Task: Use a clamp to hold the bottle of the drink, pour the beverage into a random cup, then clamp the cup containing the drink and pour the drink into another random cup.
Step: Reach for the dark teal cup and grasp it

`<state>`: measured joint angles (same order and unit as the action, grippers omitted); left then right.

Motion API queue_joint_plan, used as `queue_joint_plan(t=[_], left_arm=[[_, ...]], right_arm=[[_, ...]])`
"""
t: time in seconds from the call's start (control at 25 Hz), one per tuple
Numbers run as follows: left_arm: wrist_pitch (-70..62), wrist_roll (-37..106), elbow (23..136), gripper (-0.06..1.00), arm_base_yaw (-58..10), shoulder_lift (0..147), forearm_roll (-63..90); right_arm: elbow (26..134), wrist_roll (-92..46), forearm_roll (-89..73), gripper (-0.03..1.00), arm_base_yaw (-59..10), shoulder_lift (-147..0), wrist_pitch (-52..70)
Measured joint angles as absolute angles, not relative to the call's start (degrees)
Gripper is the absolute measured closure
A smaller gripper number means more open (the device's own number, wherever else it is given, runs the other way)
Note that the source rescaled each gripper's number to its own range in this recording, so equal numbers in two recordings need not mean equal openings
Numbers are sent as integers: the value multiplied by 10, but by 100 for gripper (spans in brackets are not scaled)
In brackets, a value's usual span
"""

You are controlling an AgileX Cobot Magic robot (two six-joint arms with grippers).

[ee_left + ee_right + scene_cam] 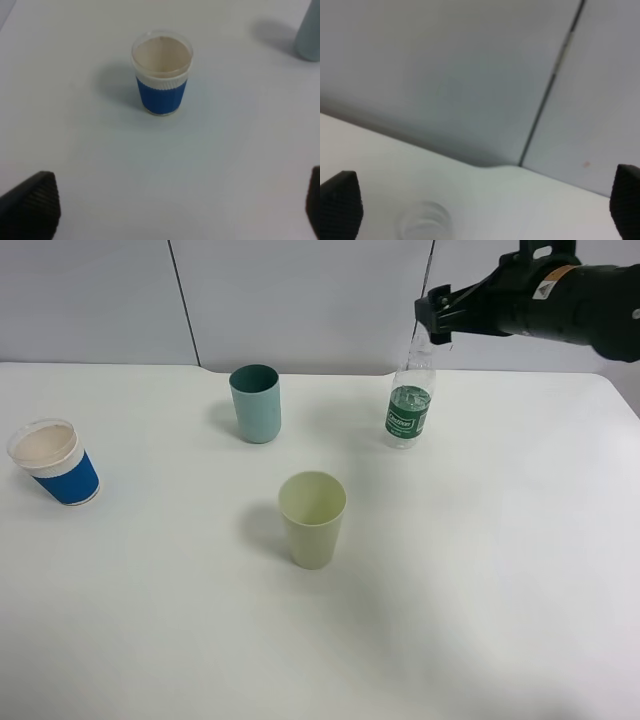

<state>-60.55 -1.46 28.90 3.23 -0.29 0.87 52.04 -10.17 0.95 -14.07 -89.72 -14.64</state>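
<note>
The bottle (409,400) stands upright at the back right of the table, clear with a dark green label and no cap. My right gripper (432,320) hangs open at its neck; in the right wrist view (482,205) the bottle's mouth (424,222) lies between the wide-apart fingertips (340,205), untouched. The teal cup (255,403) stands upright at the back middle; I cannot see its contents. The blue-and-white cup (55,462) stands at the far left. My left gripper (170,210) is open and empty, short of that cup (161,75); it is out of the high view.
A pale yellow-green tumbler (312,518) stands upright in the middle of the white table (480,590). A grey panelled wall (300,300) runs behind the table's back edge. The teal cup's edge shows in the left wrist view (307,30).
</note>
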Motion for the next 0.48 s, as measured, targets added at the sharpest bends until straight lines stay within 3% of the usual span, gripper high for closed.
queue_joint_plan(t=[0.48], left_arm=[[-606,-15,289,-6,32,-3,9]], right_arm=[[520,-48,92,-3,11,-743,26]])
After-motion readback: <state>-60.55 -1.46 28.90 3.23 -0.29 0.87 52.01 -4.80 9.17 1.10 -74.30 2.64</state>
